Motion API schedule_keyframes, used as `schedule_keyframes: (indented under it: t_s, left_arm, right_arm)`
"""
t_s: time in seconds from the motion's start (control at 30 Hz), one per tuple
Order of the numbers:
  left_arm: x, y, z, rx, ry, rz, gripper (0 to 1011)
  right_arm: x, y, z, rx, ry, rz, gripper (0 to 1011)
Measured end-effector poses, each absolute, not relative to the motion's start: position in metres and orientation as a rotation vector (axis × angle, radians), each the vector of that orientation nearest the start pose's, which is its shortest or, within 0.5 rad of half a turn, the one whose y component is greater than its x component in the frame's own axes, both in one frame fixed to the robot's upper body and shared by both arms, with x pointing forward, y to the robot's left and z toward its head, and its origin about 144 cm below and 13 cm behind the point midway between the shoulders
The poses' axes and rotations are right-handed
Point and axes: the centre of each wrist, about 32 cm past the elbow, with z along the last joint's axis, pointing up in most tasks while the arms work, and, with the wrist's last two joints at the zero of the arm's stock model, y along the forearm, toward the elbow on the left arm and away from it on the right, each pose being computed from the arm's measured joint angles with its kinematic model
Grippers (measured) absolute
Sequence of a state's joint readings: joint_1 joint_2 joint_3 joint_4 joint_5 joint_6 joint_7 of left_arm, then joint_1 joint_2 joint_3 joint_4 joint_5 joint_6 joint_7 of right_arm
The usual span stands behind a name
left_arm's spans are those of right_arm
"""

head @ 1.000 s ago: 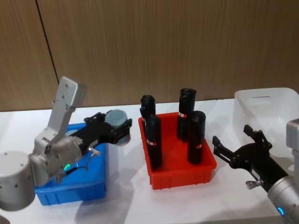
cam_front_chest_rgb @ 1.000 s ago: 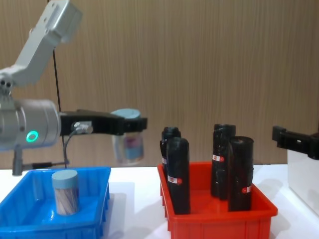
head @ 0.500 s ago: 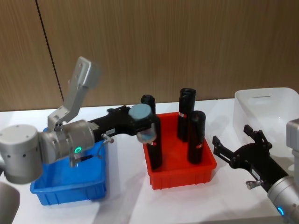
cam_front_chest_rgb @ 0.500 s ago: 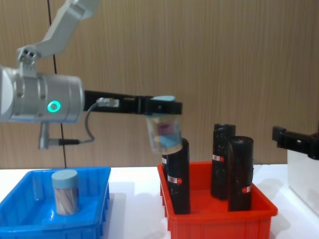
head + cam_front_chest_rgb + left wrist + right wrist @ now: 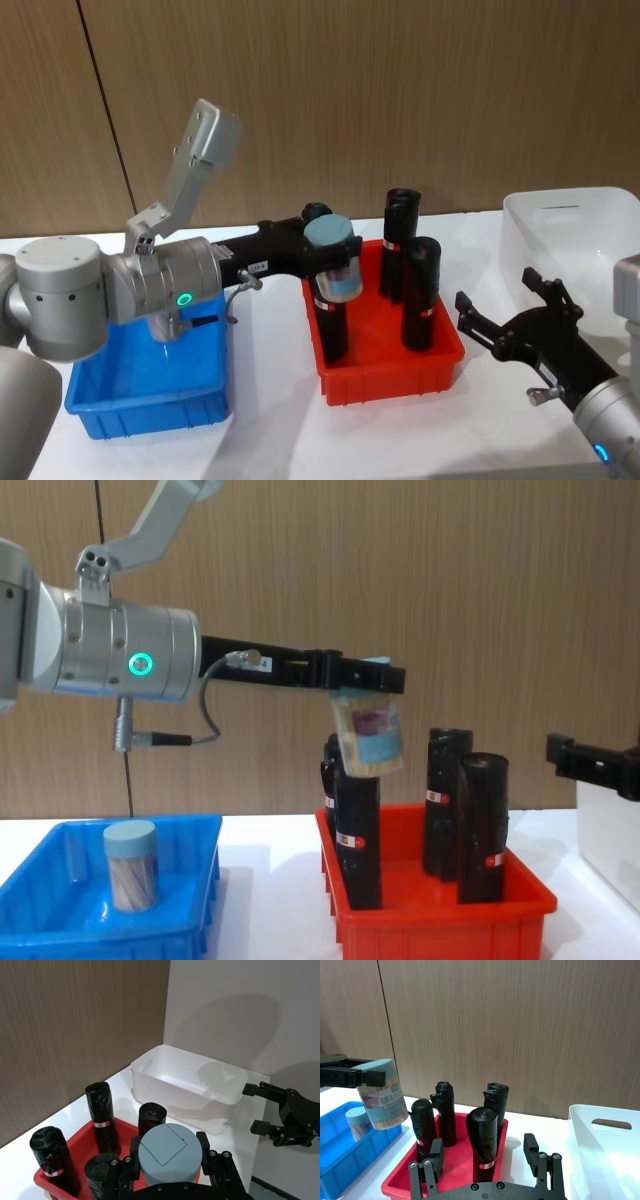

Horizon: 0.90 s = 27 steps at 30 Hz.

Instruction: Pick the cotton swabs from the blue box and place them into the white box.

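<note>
Mid-transfer over the table: my left gripper [image 5: 325,250] is pinched on a jar of cotton swabs [image 5: 338,278] just under its pale lid. The jar hangs slightly tilted in the air above the 9 o'clock side of the red bin [image 5: 390,376], close over the top of one of the black bottles [image 5: 421,292]. I judge the pick done and the carry roughly half made. The white box [image 5: 556,200] sits well apart at my 3 o'clock, beyond the whole width of the red bin. The next move calls for holding the jar nearly still over the red bin while my right gripper comes in to take it. The tilt makes a knock against a bottle the thing to guard against. My right gripper [image 5: 495,285] waits with fingers spread near 4 o'clock, low over the table between the red bin and the white box, holding nothing. As for the containers, the blue box [image 5: 150,410] at my 8 o'clock holds one more swab jar [image 5: 131,865], standing upright. The red bin at the centre holds only black bottles, all upright. The white box shows a bare floor in the left wrist view, with no jar in it.
</note>
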<state>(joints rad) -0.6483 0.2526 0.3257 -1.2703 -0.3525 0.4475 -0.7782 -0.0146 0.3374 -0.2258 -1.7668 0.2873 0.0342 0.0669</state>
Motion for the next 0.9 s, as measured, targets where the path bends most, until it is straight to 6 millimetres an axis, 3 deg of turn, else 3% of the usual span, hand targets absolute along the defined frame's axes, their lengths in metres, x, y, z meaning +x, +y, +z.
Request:
schedule_keyframes:
  t_s: [0.9]
  left_arm:
    - [0.618, 0.225, 1.298, 0.141, 0.152, 0.535, 669]
  right_arm:
    - [0.456, -0.232, 1.208, -0.087, -0.078, -1.047, 1002]
